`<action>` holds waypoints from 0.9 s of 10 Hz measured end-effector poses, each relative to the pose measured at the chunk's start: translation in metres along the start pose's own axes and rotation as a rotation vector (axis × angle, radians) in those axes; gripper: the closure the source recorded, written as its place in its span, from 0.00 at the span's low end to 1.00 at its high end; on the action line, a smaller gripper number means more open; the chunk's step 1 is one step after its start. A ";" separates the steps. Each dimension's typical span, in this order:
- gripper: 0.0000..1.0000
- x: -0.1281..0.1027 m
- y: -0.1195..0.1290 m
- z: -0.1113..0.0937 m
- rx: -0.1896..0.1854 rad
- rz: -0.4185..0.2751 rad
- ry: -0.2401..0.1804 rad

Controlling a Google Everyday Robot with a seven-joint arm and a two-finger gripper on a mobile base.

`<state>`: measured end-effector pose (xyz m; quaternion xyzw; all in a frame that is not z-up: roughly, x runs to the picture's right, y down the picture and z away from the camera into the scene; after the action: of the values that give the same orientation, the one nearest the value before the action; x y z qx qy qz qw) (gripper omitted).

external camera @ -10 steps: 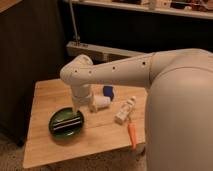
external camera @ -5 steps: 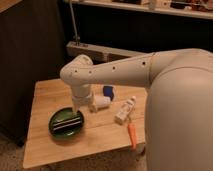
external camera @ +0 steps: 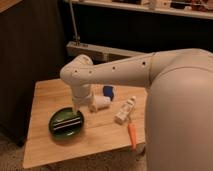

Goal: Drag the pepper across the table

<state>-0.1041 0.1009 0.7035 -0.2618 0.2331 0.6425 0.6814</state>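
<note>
The end effector (external camera: 84,108) sits at the tip of the white arm, high over a dark green round dish (external camera: 54,121) at 8 o'clock on the light wooden plank tabletop (external camera: 47,97); I cannot tell whether it is spread or pressed together. The small, slender orange pepper (external camera: 132,136) lies at 4 o'clock near the front edge, well apart from the end effector, just at 5 o'clock of a white bottle-like tube (external camera: 125,111). A white cup (external camera: 100,102) lies near the centre, with a small blue object (external camera: 108,91) at its 1 o'clock
</note>
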 end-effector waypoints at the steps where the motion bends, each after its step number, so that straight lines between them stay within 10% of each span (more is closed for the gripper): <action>1: 0.35 0.000 0.000 0.000 0.000 0.000 0.000; 5: 0.35 0.001 -0.007 -0.003 0.005 -0.004 -0.016; 9: 0.35 0.025 -0.072 -0.022 0.016 0.006 -0.086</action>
<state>-0.0305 0.1031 0.6746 -0.2277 0.2097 0.6533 0.6909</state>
